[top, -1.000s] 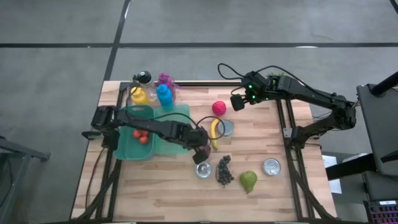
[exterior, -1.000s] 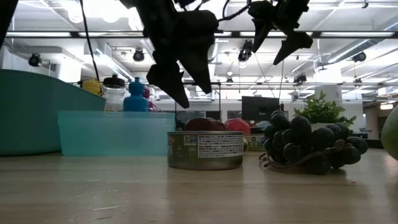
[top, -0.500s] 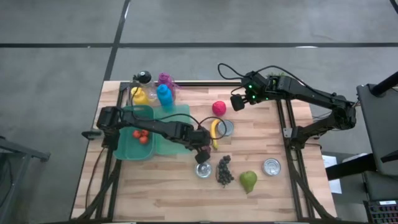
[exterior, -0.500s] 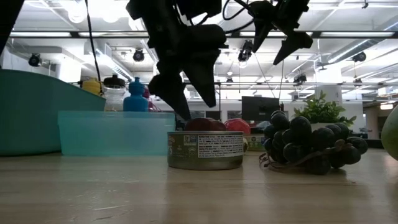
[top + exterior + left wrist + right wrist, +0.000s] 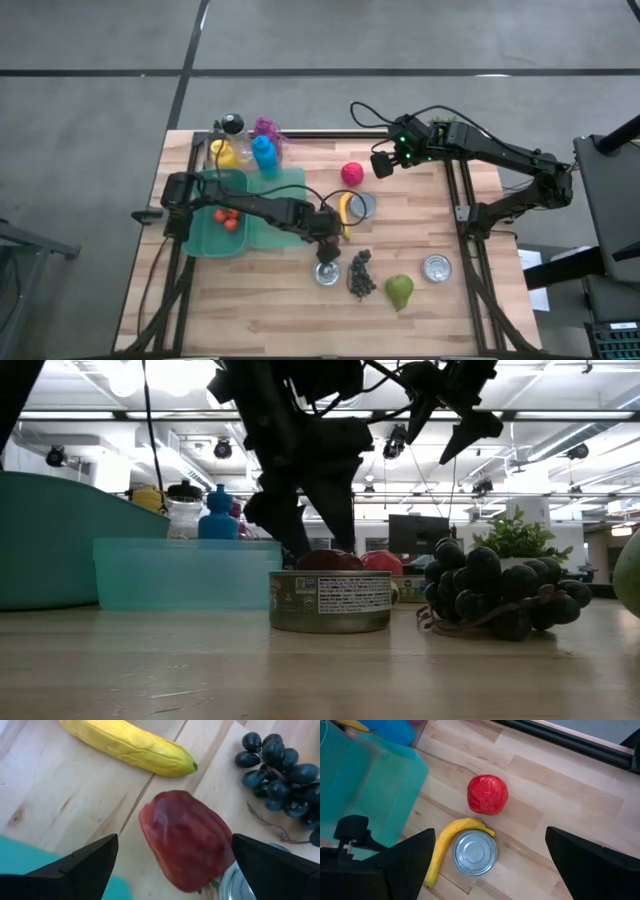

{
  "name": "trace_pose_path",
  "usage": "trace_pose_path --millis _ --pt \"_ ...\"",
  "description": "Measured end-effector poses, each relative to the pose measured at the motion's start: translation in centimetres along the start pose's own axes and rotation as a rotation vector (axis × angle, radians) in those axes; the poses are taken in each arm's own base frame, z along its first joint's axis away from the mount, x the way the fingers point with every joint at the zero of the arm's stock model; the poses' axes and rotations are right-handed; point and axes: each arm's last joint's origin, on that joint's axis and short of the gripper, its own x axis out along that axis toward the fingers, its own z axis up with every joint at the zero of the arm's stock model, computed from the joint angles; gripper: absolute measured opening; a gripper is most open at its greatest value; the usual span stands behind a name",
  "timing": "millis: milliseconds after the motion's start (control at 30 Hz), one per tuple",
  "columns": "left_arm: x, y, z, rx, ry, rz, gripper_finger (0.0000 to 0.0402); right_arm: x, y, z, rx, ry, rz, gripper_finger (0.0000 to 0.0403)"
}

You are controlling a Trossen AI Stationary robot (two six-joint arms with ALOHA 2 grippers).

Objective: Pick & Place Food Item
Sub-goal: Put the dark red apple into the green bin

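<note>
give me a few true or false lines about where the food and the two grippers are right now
1. The open left gripper hangs over a dark red pepper-like fruit. True.
2. The yellow banana lies inside the teal plastic tray. False: it lies on the wooden table, beside a silver tin can.
3. The right gripper holds the round pink-red fruit. False: it is open, empty and beside it.
4. The green pear sits between the dark grape bunch and another tin can. True.
</note>
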Motion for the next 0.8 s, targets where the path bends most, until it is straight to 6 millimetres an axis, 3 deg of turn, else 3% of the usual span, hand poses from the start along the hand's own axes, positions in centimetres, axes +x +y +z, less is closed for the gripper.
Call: trace_pose_path --millis 167,800 --pt "0.81 -0.06 -0.04 0.001 0.004 -0.001 0.0397 0.0 0.01 0.0 -0.001 0.0 0.0 0.0378" --pt "0.91 0.02 -0.06 0.0 0.007 0.002 0.0397 0.0 0.0 0.0 0.0 0.0 0.0 0.0378"
